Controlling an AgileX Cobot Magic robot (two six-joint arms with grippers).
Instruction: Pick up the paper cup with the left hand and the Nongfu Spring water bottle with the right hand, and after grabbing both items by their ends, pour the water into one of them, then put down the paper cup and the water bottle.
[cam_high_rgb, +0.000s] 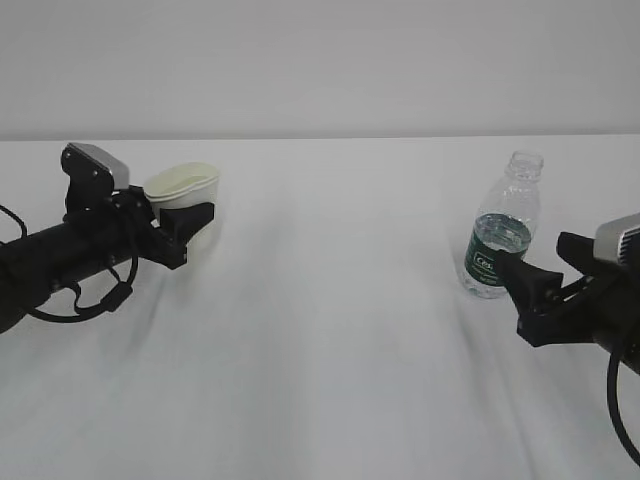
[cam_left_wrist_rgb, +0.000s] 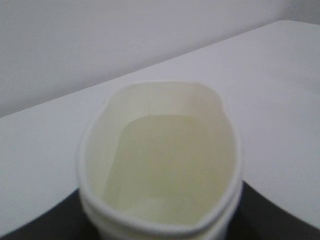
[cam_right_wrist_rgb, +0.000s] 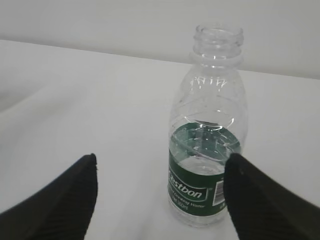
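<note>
Meanwhile the left hand (cam_high_rgb: 190, 228) has its black jaws closed on the paper cup (cam_high_rgb: 186, 193), squeezing the off-white rim out of round into an oval, as the left wrist view shows from above; the cup (cam_left_wrist_rgb: 160, 160) tilts slightly and looks empty, though a thin layer of clear liquid could not be told apart from its pale bottom. Taking the C'estbon water bottle (cam_high_rgb: 503, 228) as the landmark, the cup is well apart from it, far across the white table (cam_high_rgb: 330, 330). The bottle stands upright and capless, with the water (cam_right_wrist_rgb: 205, 145) reaching about the top of its dark green label. The right hand (cam_high_rgb: 522, 285) sits just beside the bottle's label, jaws spread wide and not touching it, the bottle (cam_right_wrist_rgb: 209, 140) framed between its two fingertips
</note>
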